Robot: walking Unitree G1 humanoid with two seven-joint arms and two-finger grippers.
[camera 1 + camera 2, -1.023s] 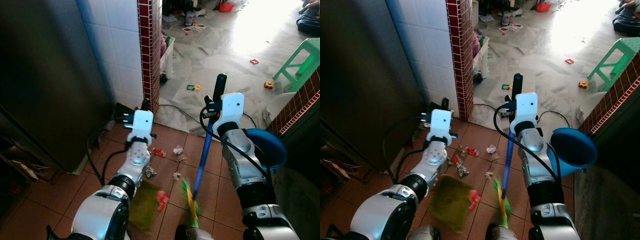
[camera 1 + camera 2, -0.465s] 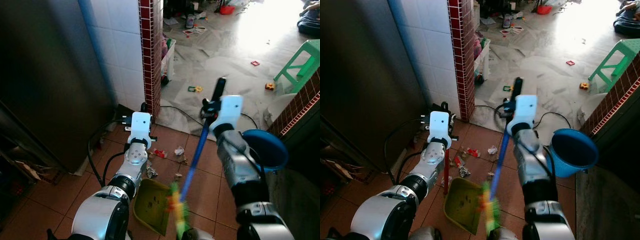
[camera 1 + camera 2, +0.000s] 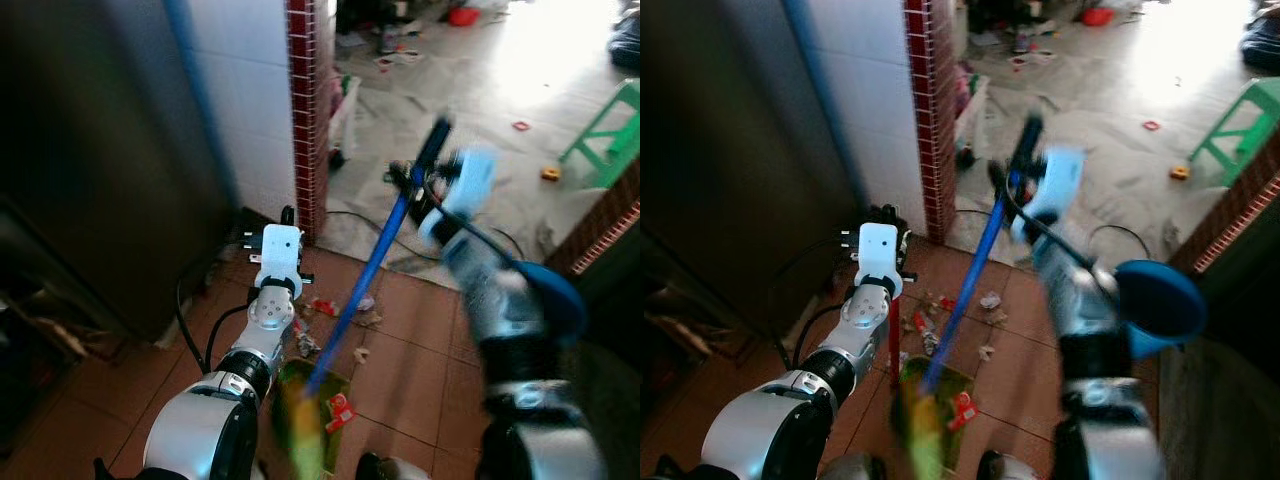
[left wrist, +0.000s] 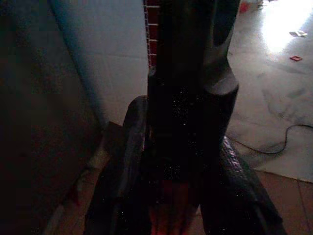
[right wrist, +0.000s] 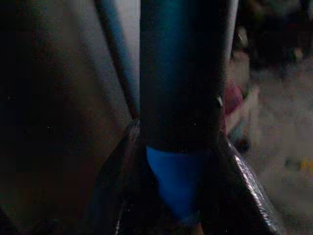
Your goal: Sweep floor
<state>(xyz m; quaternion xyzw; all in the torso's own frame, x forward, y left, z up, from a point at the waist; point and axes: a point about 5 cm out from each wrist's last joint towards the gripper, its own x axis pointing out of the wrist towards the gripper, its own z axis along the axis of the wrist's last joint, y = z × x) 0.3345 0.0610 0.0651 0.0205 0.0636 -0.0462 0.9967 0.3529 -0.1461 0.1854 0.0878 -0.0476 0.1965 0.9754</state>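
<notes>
My right gripper point(image 3: 415, 180) is shut on the black grip of a blue-handled broom point(image 3: 360, 290). The broom slants down to the left, and its blurred green brush point(image 3: 300, 440) hangs over the green dustpan point(image 3: 328, 388). A red wrapper point(image 3: 340, 410) lies at the pan's right edge. My left gripper point(image 3: 885, 215) is shut on the dustpan's red upright handle point(image 3: 893, 340). In the right wrist view, black fingers point(image 5: 244, 191) clamp the grip. Red and white scraps point(image 3: 322, 307) lie on the brown tiles just beyond the pan.
A red-tiled pillar point(image 3: 305, 110) and a dark cabinet point(image 3: 90, 170) stand at left. A blue bucket point(image 3: 555, 295) sits by my right arm, and a green stool point(image 3: 610, 125) stands far right. A black cable point(image 3: 360, 220) and small toys lie on the pale floor beyond.
My right arm has swung forward and tilted the broom, so the brush swept left over the dustpan. The red wrapper still lies at the pan's right edge. The left arm has barely moved.
</notes>
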